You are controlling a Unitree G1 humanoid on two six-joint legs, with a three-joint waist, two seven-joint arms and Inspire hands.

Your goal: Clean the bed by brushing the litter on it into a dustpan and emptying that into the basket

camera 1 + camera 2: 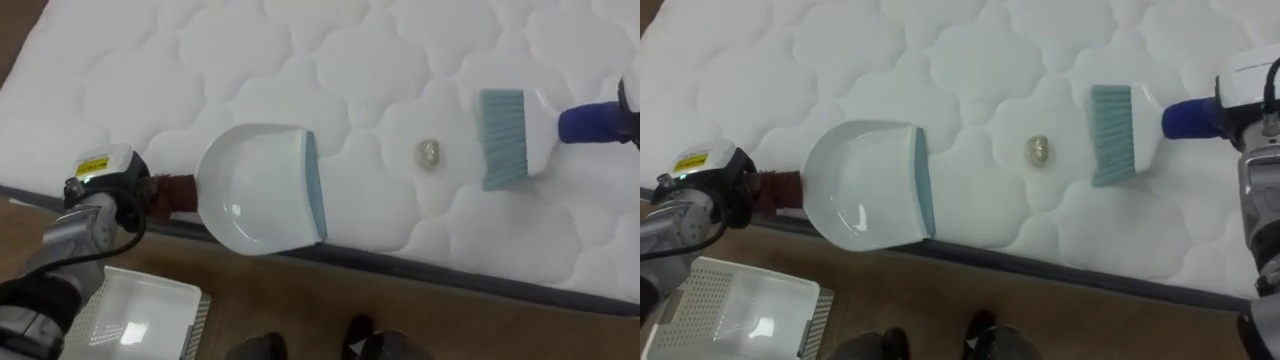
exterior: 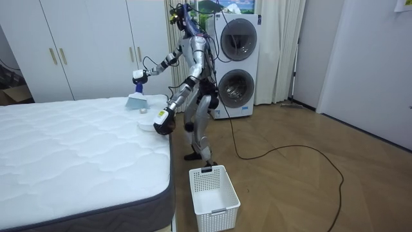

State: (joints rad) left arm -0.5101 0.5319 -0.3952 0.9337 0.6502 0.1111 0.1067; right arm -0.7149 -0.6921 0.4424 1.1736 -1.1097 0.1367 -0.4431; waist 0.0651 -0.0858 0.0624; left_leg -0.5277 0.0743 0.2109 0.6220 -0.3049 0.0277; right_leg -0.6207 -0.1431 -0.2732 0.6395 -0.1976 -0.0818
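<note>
Mattress [image 1: 300, 50] beyond both tools: open quilting, wide passage for me. Lane between dustpan [image 1: 262, 190] and brush [image 1: 505, 135]: one small crumpled scrap [image 1: 429, 153], apart from both. White basket [image 1: 150, 282] on floor near bed edge, under my left side.

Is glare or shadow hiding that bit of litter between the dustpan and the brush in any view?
Left eye view: no; the litter lies evenly lit on the mattress; a bright sheen sits inside the dustpan, well away from it, and the brush casts nothing over it. Right eye view: the same. Room view: the litter is a small pale spot beside the brush, unshaded.
</note>
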